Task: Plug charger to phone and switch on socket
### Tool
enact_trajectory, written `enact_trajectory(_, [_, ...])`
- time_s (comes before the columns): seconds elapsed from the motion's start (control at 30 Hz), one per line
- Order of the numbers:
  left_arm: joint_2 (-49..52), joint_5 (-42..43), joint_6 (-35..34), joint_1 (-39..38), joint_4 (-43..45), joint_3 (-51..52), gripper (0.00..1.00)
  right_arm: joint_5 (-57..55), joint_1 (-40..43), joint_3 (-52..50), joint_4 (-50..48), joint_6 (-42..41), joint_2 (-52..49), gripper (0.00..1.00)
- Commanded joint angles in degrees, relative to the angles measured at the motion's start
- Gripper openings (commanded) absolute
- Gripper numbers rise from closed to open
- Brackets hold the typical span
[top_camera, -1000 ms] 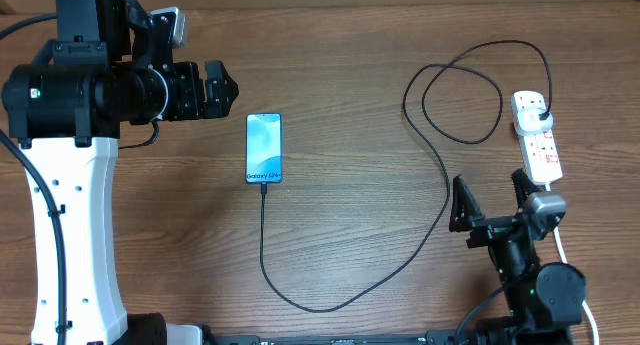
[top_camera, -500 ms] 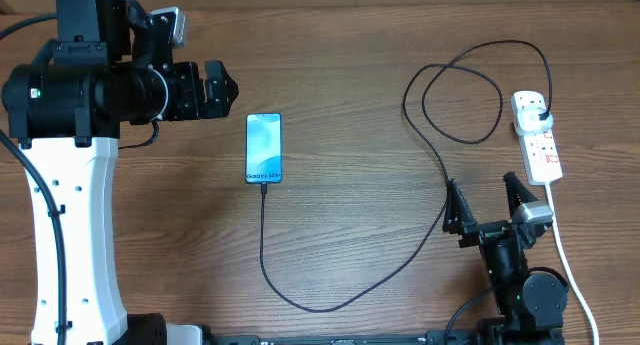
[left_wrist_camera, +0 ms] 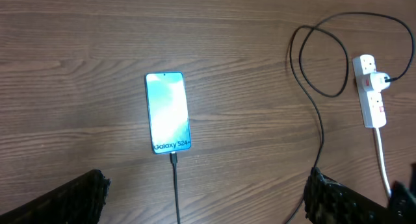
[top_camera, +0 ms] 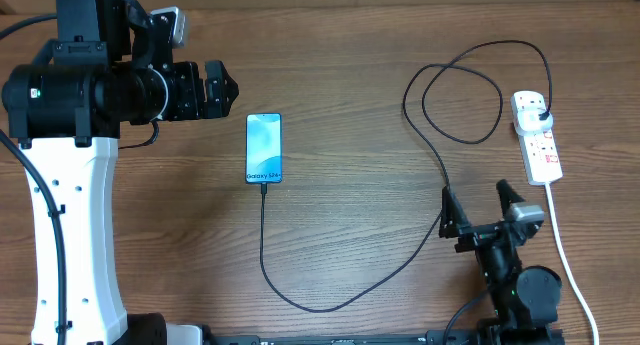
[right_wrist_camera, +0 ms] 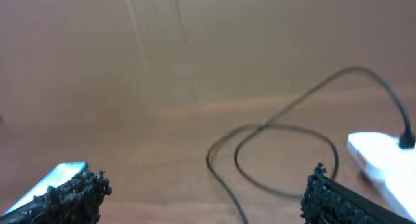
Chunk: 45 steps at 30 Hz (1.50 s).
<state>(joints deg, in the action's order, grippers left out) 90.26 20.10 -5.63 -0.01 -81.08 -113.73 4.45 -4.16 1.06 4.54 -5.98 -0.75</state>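
Observation:
The phone (top_camera: 264,148) lies flat at mid-table, screen lit blue-teal with "Galaxy S24+"; it also shows in the left wrist view (left_wrist_camera: 168,112) and at the right wrist view's lower left edge (right_wrist_camera: 49,178). The black charger cable (top_camera: 420,220) has its tip in the phone's near end, loops across the table and ends in a white charger plug in the white power strip (top_camera: 536,137), seen too in the wrist views (left_wrist_camera: 370,91) (right_wrist_camera: 383,160). My left gripper (top_camera: 218,90) is open and empty, left of and beyond the phone. My right gripper (top_camera: 478,205) is open and empty, near the front edge beside the cable.
The strip's thick white cord (top_camera: 562,247) runs toward the front edge just right of my right arm. The left arm's white base (top_camera: 70,225) fills the table's left side. A brown wall stands behind the table in the right wrist view.
My right arm has drawn back toward the front edge and a little left, away from the power strip, gripper still open. The left arm, phone and cable have not moved.

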Motion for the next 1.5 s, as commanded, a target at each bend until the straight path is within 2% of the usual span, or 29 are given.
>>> enact_trajectory(0.0, [-0.57,-0.22,0.28,-0.39,0.07,-0.48,0.99,0.15,-0.33,-0.61,-0.02,0.04,0.63,1.00])
enact_trajectory(1.23, [-1.31,-0.22,0.28,-0.39,0.09,-0.24,1.00,0.52,-0.17,-0.61,-0.11,0.07,0.59,1.00])
enact_trajectory(1.37, [-4.70,-1.01,0.37,-0.39,0.09,3.87,1.00,0.52,-0.17,-0.61,-0.11,0.07,0.59,1.00])
enact_trajectory(1.47, [-9.94,-5.25,0.48,-0.39,0.09,11.87,1.00,0.52,-0.17,-0.61,-0.13,0.07,0.59,1.00])
